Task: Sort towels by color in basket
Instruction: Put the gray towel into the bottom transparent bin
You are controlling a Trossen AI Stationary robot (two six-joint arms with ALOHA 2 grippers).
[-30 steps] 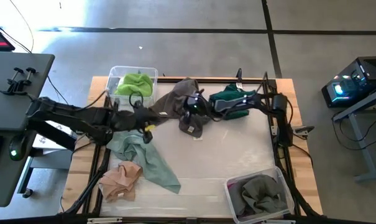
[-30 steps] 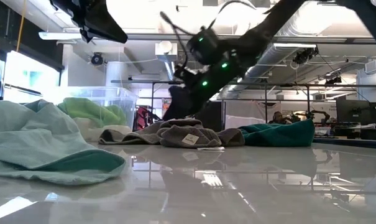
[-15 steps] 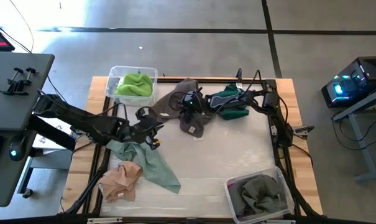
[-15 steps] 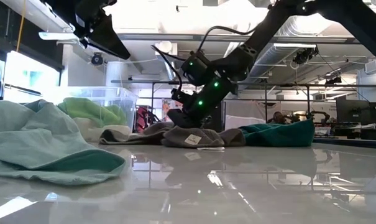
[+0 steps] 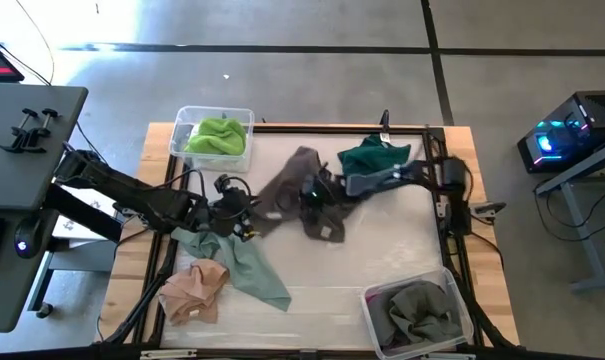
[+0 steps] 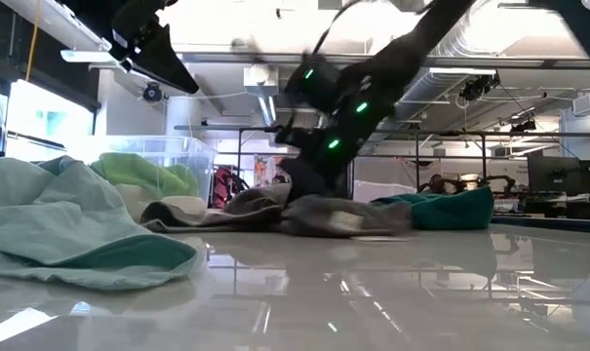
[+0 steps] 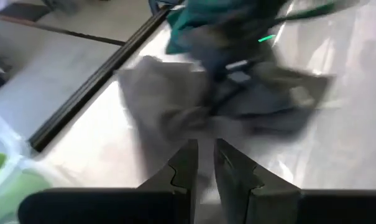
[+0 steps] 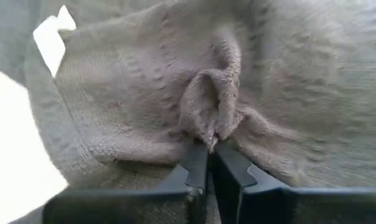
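From my remote seat I saw the right gripper [image 8: 207,146] down on the table's middle, toward the far side, its two dark fingers pinched together on a raised fold of the soft grey terry towel [image 5: 300,185]. That towel lay spread on the glossy white table [image 5: 382,240], and in the low view it sat crumpled on the surface under the arm's green lights [image 6: 324,214]. Its white care label [image 8: 51,34] showed at one edge in the right wrist view.

The left gripper [image 7: 203,168] hung above the table just left of the grey towel, its fingers nearly together with a thin gap between them and nothing held in it.

The dark teal towel [image 5: 372,160] was bunched by the table's far edge, just right of the grey one. The lime green towel [image 5: 217,133] filled the clear plastic bin [image 5: 187,118] at the far left corner. A pale mint towel [image 5: 232,262] sprawled on the near left, with the peach towel [image 5: 192,288] touching it at the near-left edge. Another grey towel [image 5: 422,310] sat in the clear bin [image 5: 366,297] at the near right corner.
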